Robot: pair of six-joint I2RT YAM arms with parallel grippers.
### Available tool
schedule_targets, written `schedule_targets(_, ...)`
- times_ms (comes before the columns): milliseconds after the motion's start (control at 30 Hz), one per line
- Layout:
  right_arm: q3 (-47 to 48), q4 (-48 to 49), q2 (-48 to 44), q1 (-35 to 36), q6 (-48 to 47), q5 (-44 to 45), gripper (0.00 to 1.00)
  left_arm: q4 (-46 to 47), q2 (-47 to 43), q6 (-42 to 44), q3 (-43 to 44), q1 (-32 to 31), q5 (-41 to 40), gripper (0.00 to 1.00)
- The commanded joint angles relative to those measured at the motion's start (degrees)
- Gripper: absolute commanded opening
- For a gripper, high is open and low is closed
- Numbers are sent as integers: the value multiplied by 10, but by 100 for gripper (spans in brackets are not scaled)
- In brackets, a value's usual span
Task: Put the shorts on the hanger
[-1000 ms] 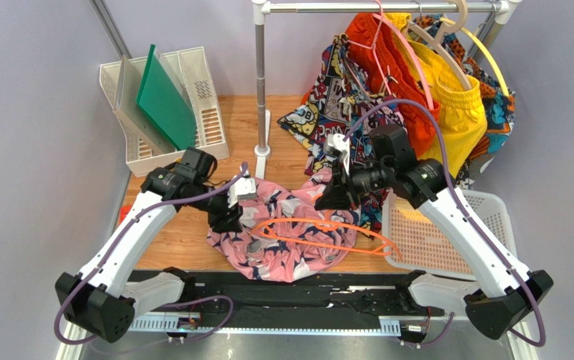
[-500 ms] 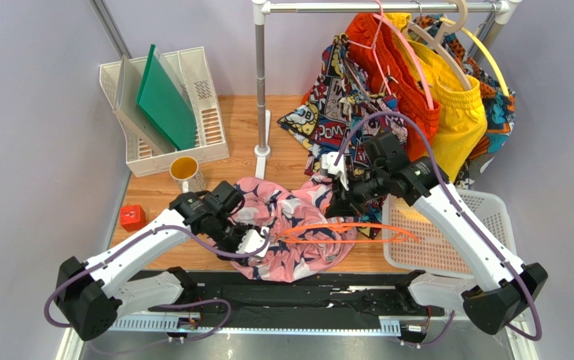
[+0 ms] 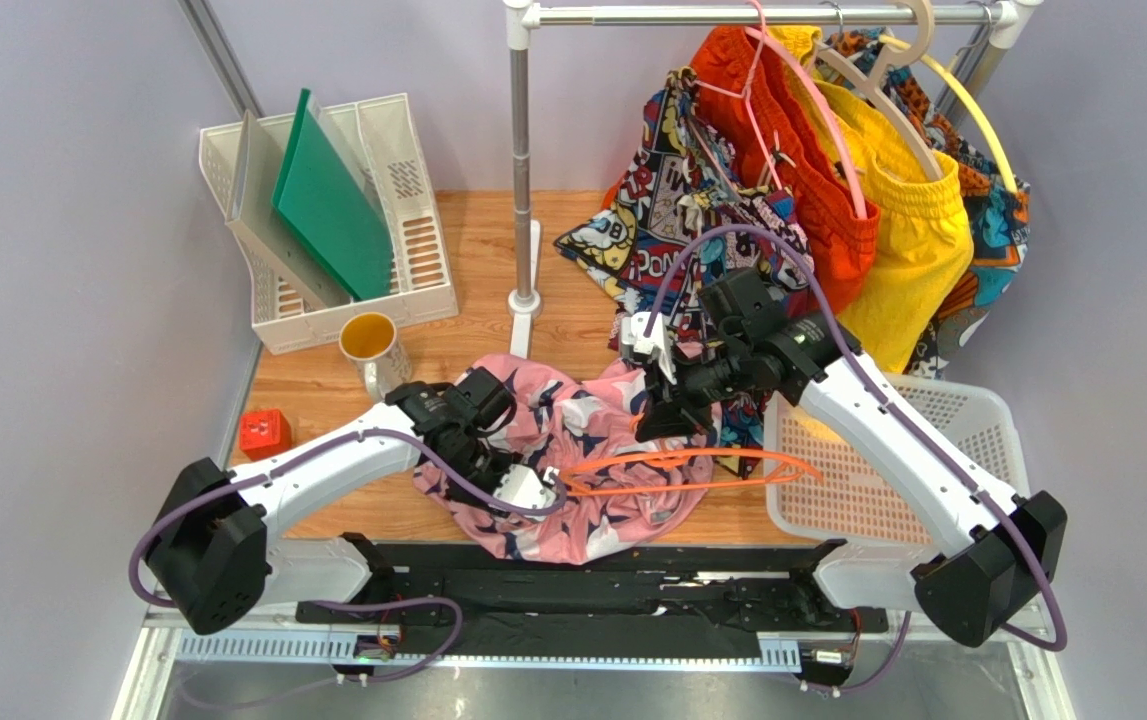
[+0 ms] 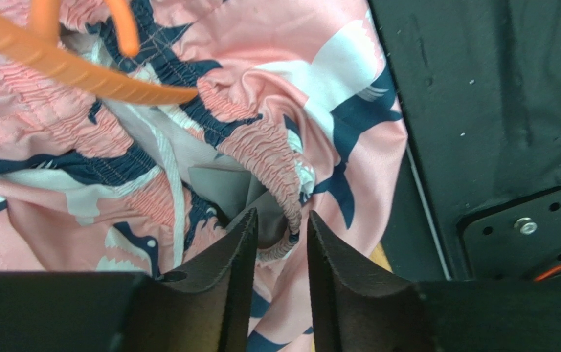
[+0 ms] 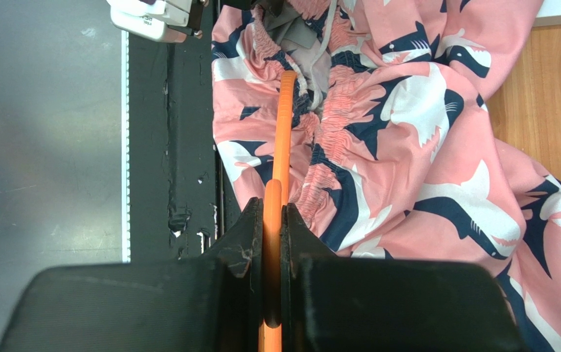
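Note:
The pink shorts [image 3: 594, 428] with a navy and white shark print lie crumpled at the table's near edge. The thin orange hanger [image 3: 684, 458] lies across them, and my right gripper [image 3: 663, 428] is shut on its bar [image 5: 285, 125]. In the right wrist view the bar runs straight out from the gripper [image 5: 274, 209] over the shorts [image 5: 423, 147]. My left gripper [image 3: 527, 488] is at the near side of the shorts. In its wrist view the gripper [image 4: 282, 227] stands open a little, the elastic waistband [image 4: 272, 158] lying between the tips. The hanger's end [image 4: 63, 66] shows at upper left.
A white basket [image 3: 895, 480] stands at the right. The rail post [image 3: 522, 180] rises behind the shorts, with comic-print, orange and yellow shorts hung at upper right. A file tray [image 3: 384, 135], a mug [image 3: 369, 342] and a red block [image 3: 264, 432] stand left. A black base plate [image 3: 609, 578] borders the near edge.
My left arm has swung from the shorts' left side round to their near edge, and its jaws have narrowed around the waistband. The right gripper and hanger moved lower.

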Motion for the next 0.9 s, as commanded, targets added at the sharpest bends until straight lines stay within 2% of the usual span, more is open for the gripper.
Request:
schedule_targets(0,16,12,11,8,-26,-26,0,15,-4,36,-6,-3,-29,35)
schedule_targets(67,23,8,14,8,-27,-31,0,7,-5,51,-10,-3,-39,29)
schedule_targets(100,28,10,14,8,-27,-33,0,3,-12,55,-9,-3,-38,16)
schedule_targets(133,37,10,14,8,-28,-35,0,-2,-20,58,-8,-3,-35,8)
schedule_targets(167,42,13,14,8,-27,-38,0,-4,-31,59,-4,-3,-22,1)
schedule_targets(200,51,15,14,7,-26,-41,0,-7,-57,60,-1,-5,-14,0)
schedule_targets(467,100,26,2,8,17,-90,0,-53,-156,97,41,-32,-10,0)
schedule_targets(700,101,18,14,10,-16,-99,0,-62,-169,131,51,-36,-27,0)
schedule_targets(867,90,-47,21,31,-67,-113,0,-57,-168,120,68,-37,-35,0)
